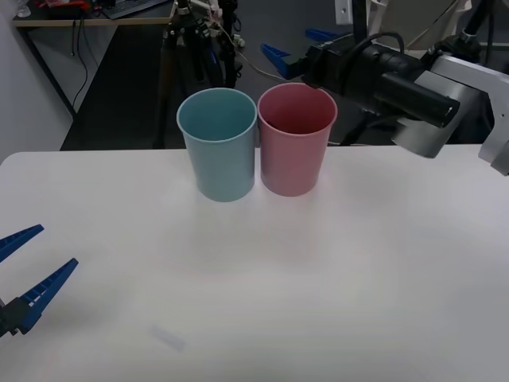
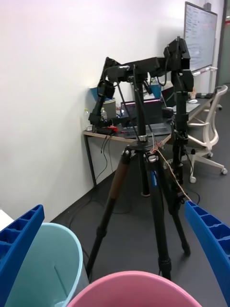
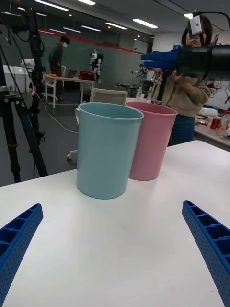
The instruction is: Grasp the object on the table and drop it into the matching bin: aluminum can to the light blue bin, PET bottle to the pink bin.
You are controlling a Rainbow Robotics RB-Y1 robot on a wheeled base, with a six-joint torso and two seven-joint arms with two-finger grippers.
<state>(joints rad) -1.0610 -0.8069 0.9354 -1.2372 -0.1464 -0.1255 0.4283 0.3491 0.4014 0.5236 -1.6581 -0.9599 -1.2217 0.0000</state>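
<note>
over the pink bin, jaws wide

above the pink bin the right gripper hangs with its blue fingers spread apart and nothing between them; from its own camera both fingers frame the pink rim just below, with the blue bin beside it; that placement reads, to my eye, as the drop spot for a pet bottle, and the open jaws suggest the drop is either made or the hand came up empty; i cannot say which.

low at the near left of the table the left gripper waits, fingers also parted and empty, pointed toward the two bins, which stand touching side by side at the far edge; it looks parked out of the way.

the bottle itself i cannot find on the tabletop; the insides of both bins are only partly in view, so whether it lies in the pink one is past telling; much of the right arm is cut off at the frame edge.
</note>
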